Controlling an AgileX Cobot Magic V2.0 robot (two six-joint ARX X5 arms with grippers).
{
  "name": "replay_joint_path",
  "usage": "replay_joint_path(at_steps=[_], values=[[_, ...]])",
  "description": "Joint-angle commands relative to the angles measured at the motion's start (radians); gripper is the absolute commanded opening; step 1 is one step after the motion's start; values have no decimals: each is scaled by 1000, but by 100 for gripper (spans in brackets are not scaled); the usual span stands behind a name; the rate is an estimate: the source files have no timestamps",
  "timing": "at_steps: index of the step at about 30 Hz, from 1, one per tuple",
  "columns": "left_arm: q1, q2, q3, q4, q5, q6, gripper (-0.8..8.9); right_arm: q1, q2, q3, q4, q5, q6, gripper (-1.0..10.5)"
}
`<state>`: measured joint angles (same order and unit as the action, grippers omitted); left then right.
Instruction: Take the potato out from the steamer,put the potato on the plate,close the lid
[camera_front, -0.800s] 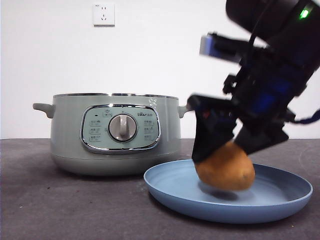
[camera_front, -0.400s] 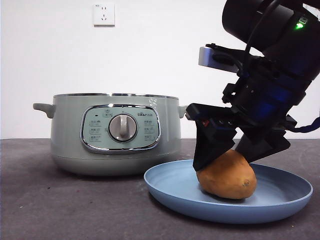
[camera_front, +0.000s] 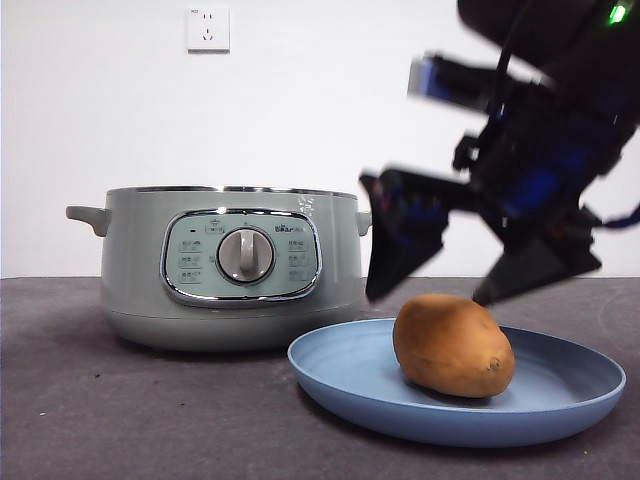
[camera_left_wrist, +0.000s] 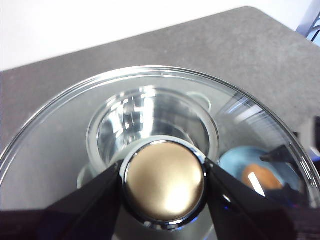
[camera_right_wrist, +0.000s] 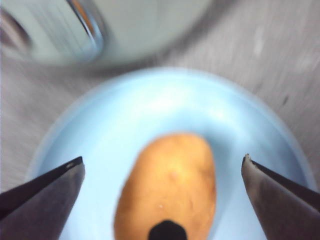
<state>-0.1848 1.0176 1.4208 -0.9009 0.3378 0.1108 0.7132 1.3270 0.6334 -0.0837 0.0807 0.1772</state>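
potato (camera_front: 453, 345) sits on plate (camera_front: 340, 375) | right gripper (camera_front: 440, 268) above it, jaws wide | left gripper (camera_left_wrist: 162, 182) clamps lid (camera_left_wrist: 60, 135) knob, ready for steamer (camera_front: 135, 260)

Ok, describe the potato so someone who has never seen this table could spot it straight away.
Start from the sage-green steamer on the dark table; a wide light-blue plate lies beside it, nearer the camera. The potato lies on that plate, under the open right gripper, apart from its jaws. It is the only orange-brown thing there, oval, with a few dark spots.
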Motion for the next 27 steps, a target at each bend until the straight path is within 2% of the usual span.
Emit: replay_joint_path(at_steps=[1,8,14,20,27], values=[[-14,49,7,105,10,3,-9,0,-74,-3,-24,6,8,608],[-82,216,7,231,8,24,-9,0,-311,13,-116,10,7,602],[-139,351,7,344,-6,50,-9,0,-519,26,-210,59,8,602],[-172,455,7,428,-51,51,-9,0,-648,79,-339,109,7,602],[-176,555,7,479,-51,52,-9,0,-723,126,-375,113,5,599]])
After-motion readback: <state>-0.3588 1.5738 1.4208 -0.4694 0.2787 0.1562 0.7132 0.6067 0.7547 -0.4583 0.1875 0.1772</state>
